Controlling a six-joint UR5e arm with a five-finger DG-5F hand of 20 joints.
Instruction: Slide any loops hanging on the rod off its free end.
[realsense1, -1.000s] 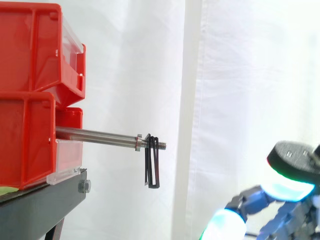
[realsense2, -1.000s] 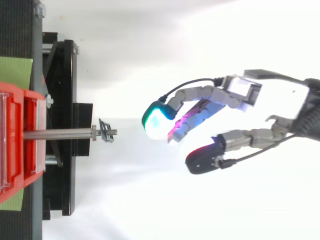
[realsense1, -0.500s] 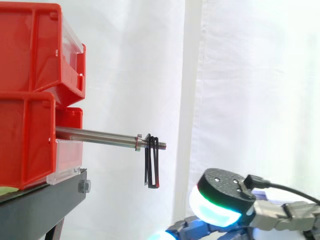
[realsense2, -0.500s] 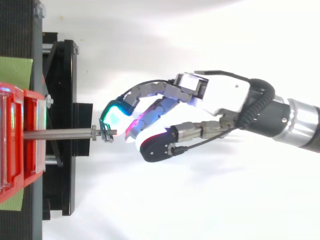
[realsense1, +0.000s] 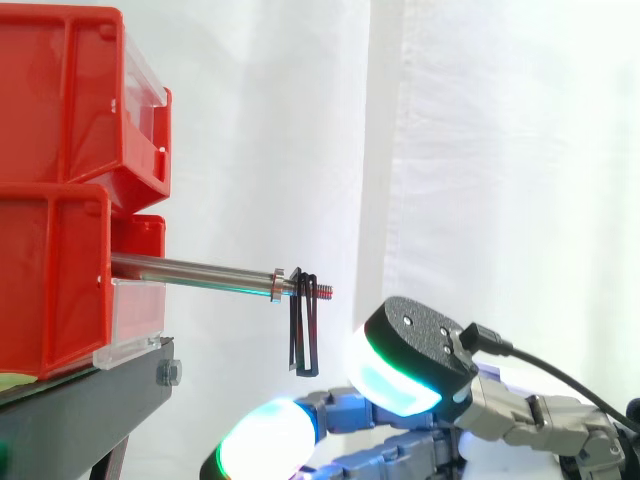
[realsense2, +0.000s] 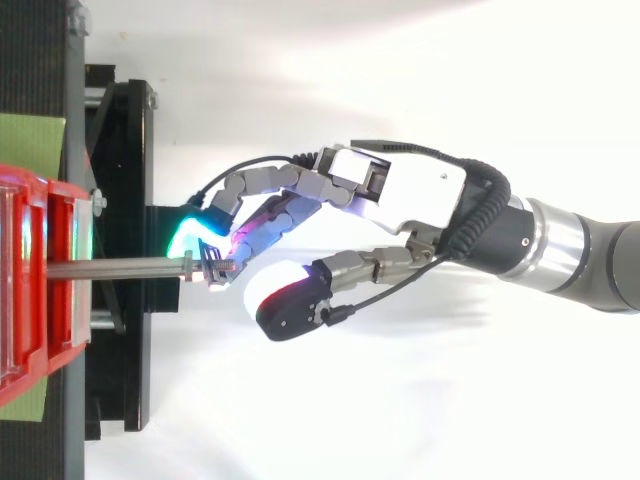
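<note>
Loops: black loops (realsense1: 304, 335) hang at the threaded free end of the rod (realsense1: 190, 272), just outside its collar; they haven't budged.
Change: the hand (realsense2: 410, 195) has come in from well beyond the rod's end, and its fingertips (realsense2: 190, 232) now sit alongside the loops, lower than the rod.
Hand: fingers loosely bent and spread, holding nothing.
Meaning: I'd say the approach is done; pulling the loops off the rod's end is not yet begun.
Writing: none I can read.
</note>
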